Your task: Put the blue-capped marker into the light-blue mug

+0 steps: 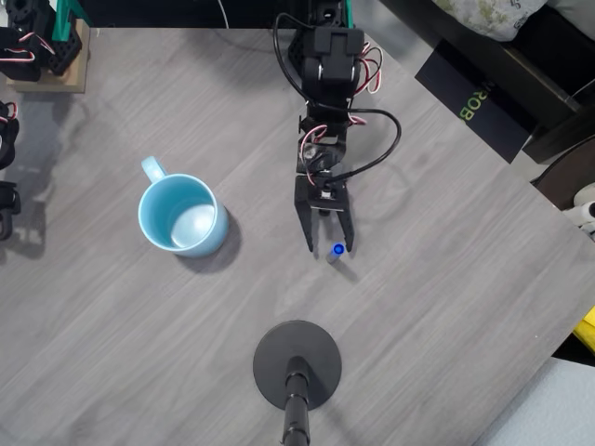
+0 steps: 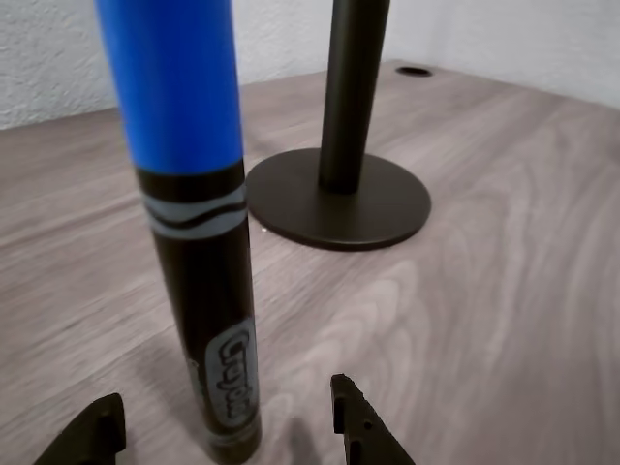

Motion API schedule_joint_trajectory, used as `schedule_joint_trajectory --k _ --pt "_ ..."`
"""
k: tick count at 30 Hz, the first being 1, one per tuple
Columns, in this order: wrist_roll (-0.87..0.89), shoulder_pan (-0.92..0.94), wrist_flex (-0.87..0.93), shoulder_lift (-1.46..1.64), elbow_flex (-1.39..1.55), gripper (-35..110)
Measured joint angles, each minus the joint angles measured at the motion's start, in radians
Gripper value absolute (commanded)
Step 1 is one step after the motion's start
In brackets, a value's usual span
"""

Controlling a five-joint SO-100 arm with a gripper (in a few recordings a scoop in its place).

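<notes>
Claw (image 1: 326, 249) spread wide, blue-capped marker (image 2: 199, 232) upright on counter (image 1: 446, 279) between its tips, untouched; light-blue mug (image 1: 181, 216) well apart to its left, overhead.

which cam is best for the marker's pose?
Wrist view: the blue-capped marker stands upright on the table, barrel and cap seen side-on between the open fingertips. Overhead shows it end-on, a blue dot by the gripper.
</notes>
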Motion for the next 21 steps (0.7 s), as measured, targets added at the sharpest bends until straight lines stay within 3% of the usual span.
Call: schedule_joint_trajectory --k 18,21 --pt "0.0 -0.025 0.063 -0.1 -0.132 30" --pt "0.0 -0.018 0.064 -0.118 -0.149 24"
